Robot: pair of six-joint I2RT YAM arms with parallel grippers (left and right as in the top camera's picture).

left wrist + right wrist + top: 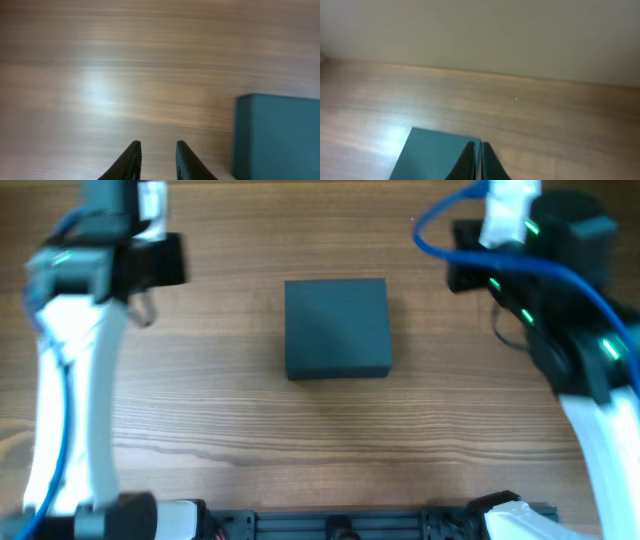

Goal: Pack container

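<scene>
The container (336, 328) is a dark teal-grey square box with its lid closed, lying flat in the middle of the wooden table. It also shows at the right edge of the left wrist view (277, 135) and at the bottom of the right wrist view (435, 155). My left gripper (158, 143) is at the far left of the table, clear of the box, its fingers a little apart with nothing between them. My right gripper (477, 144) is at the far right, above the table and away from the box, its fingers closed together and empty.
The wooden table (220, 410) shows no other loose objects. A pale wall (480, 35) rises behind the table's far edge. A dark rail (340, 520) runs along the near edge between the arm bases. Blue cables (440, 230) hang by the right arm.
</scene>
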